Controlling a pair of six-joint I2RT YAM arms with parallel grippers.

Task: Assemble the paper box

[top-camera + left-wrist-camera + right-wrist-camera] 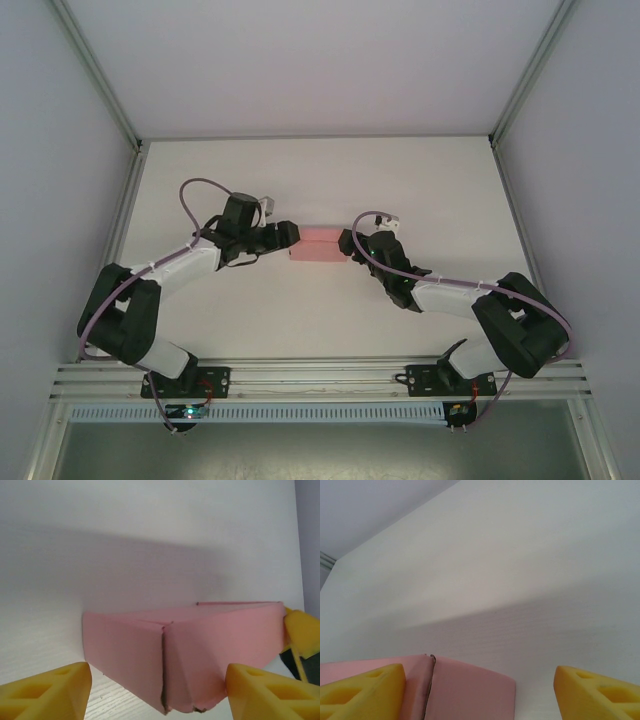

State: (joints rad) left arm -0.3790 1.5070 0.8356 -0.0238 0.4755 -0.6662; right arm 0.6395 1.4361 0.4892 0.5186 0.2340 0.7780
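Where the overhead camera looks down, we see the pink box (315, 244) folded into a low closed block. It lies flat near the middle of the white table (300, 180), with its long side running from 9 to 3 o'clock. The left pincer (291, 236) sits at the box's 9 o'clock end and the right pincer (346, 243) at its 3 o'clock end. Each arm reaches in from its base at the table's 6 o'clock edge.

From the left wrist, we look at one end of the box corner-on. A vertical seam (163, 670) shows where two panels meet, a little ragged at the bottom. The yellow fingers (47, 690) of the left pincer stand wide apart, open, on either side of that end. The one at 7 o'clock is clear of the card. The one at 5 o'clock is just beside the lower corner, and we cannot tell whether it touches. At 3 o'clock another yellow finger (304, 630), the right pincer's, lies against the far end of the box.

From the right wrist, the right pincer is open too, gripping nothing. Its finger (362, 692) at 7 o'clock stands in front of the card, and we cannot tell if it touches. Its other finger (600, 692), at 5 o'clock, is well apart from the box, over bare table. The box lies toward 7 o'clock here, with a seam crossing the card.
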